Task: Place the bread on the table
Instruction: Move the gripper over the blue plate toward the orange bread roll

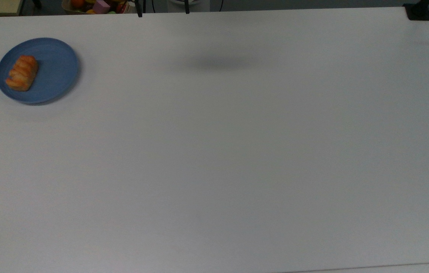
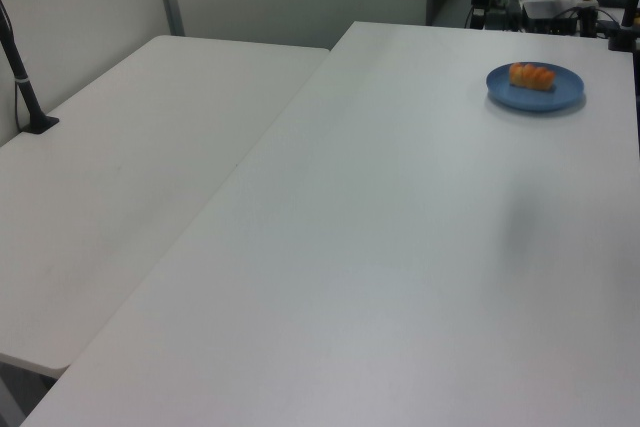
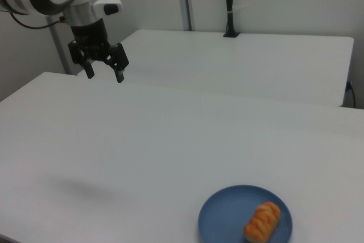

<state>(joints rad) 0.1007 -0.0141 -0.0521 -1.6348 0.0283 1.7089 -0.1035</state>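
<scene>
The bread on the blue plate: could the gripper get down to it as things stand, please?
Probably yes. The bread lies uncovered on the plate, with bare table around it. The gripper hangs above the table with fingers apart and nothing between them.

A matt, smooth white table [image 1: 237, 159], a smooth blue plate [image 1: 57, 68] and flaky, ridged bread [image 1: 22, 72] are seen.

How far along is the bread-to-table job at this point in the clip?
Nothing looks done yet: the bread lies on the blue plate, not on the table. Nothing is in hand: in the right view the gripper hangs open and empty above the table, far from the plate. The whole job is left: reaching the plate, grasping the bread, and setting it down on the bare tabletop.
</scene>
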